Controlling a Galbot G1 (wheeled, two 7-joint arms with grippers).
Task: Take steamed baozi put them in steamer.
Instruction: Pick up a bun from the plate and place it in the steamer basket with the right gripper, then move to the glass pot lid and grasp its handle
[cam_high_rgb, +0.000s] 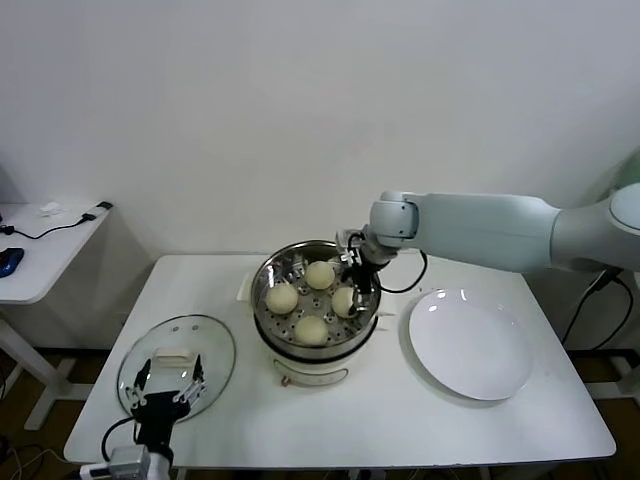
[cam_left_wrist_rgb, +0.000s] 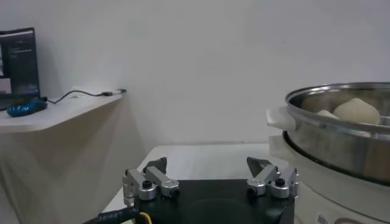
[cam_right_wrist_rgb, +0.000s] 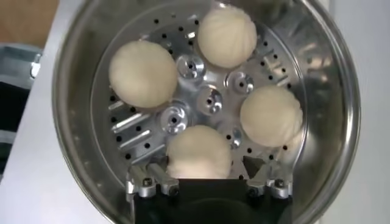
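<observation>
Now your right tool is sitting open around the fourth baozi inside the steamer; lift straight up.

Four baozi are sitting in one steamer; one plate and one glass lid are lying alongside.

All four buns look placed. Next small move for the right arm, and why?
Probably lift the right tool straight up out of the steamer. Its jaws stand open around the last baozi, which sits on the perforated tray with the other three, and the plate is empty. The left tool waits by the glass lid.
</observation>
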